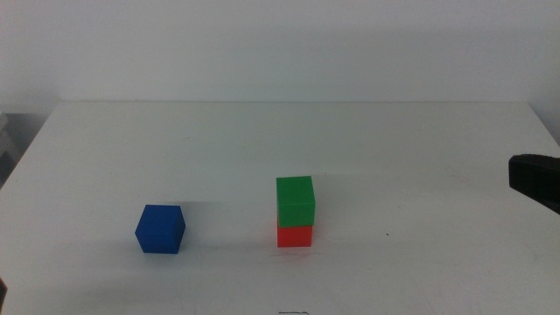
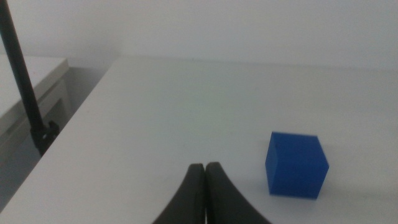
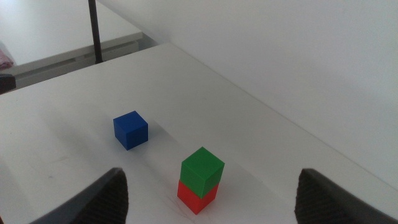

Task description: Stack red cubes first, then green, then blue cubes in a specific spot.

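The green cube (image 1: 296, 200) sits squarely on the red cube (image 1: 295, 234) near the table's middle front, a two-high stack on white tabletop. The blue cube (image 1: 160, 229) stands alone on the table to the stack's left. My right gripper (image 3: 212, 177) is open, jaws wide apart, raised and drawn back from the stack (image 3: 201, 179); in the middle view only its dark end (image 1: 535, 179) shows at the right edge. My left gripper (image 2: 205, 168) is shut on nothing, hanging back from the blue cube (image 2: 296, 165), which lies ahead of it and off to one side.
The white table (image 1: 289, 140) has a back edge against a pale wall. Beyond the table's left edge stand a black pole (image 2: 22, 74) and a lower white side surface (image 2: 31, 78).
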You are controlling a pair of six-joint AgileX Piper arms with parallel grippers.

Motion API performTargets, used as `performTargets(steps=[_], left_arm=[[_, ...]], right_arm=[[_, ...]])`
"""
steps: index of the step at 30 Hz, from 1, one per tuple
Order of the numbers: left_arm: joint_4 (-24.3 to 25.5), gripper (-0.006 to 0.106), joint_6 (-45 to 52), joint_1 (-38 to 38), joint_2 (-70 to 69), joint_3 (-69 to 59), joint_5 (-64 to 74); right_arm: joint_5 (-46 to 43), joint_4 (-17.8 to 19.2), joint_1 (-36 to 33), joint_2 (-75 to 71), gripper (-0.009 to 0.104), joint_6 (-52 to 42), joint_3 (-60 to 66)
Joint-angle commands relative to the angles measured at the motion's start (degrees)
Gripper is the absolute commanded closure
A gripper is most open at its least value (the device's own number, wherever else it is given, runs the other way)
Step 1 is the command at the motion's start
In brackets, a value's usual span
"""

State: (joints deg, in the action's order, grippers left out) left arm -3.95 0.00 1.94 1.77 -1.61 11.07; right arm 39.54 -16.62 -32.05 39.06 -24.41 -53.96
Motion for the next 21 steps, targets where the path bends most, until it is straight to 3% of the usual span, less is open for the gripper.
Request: performTargets(steps=[1,6,13,21], left_arm=[[0.6,0.098,-0.7,-0.1,1.3,3.2,-2.4],[2.7,0.075,-0.7,-0.1,6.5,9.9,4.2],[2.6,0.006,-1.0,-0.1,18.0,21.9,8.0],[0.4,0.007,-1.0,-0.1,24.2,26.1,7.9]], right_arm=[[-4.2,-0.4,0.5,0.2,0.009,-0.4,-1.4],[-4.2,-0.4,0.5,0.2,0.009,-0.4,-1.4],[-4.2,-0.4,0.5,0.2,0.009,-0.4,-1.4],[-4.2,-0.4,0.5,0.2,0.009,-0.4,-1.4]])
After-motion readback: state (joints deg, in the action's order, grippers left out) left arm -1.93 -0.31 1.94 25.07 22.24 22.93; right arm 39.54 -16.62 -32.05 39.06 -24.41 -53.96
